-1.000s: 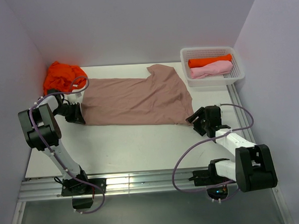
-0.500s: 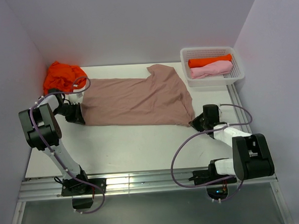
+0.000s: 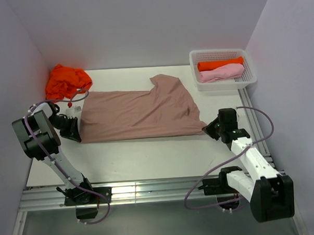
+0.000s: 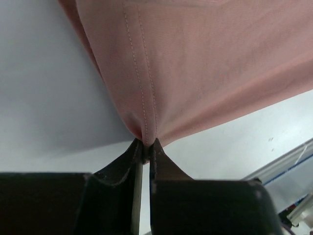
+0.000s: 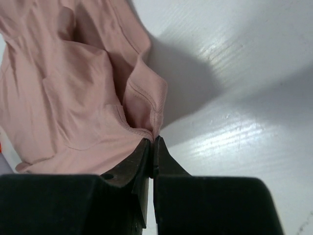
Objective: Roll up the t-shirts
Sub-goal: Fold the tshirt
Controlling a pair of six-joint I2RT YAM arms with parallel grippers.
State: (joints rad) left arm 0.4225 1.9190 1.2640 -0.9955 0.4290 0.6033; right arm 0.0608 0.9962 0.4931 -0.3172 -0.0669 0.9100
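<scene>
A large dusty pinkish-brown t-shirt (image 3: 138, 113) lies spread across the white table, stretched between both grippers. My left gripper (image 3: 74, 132) is shut on its near left corner; the left wrist view shows the hem (image 4: 145, 134) pinched between the jaws of the left gripper (image 4: 146, 145). My right gripper (image 3: 208, 129) is shut on the shirt's near right corner, and the right wrist view shows cloth (image 5: 146, 122) bunched at the tips of the right gripper (image 5: 153, 141). A crumpled bright orange t-shirt (image 3: 66, 81) lies at the back left.
A white mesh basket (image 3: 222, 69) at the back right holds a rolled orange t-shirt (image 3: 220, 63) and a rolled light pink one (image 3: 222, 72). Walls close in the table on the left, back and right. A metal rail (image 3: 150, 190) runs along the near edge.
My right gripper has closed on the shirt's near right corner. My left arm has pulled the shirt toward the near edge, and its front hem now lies straighter.
</scene>
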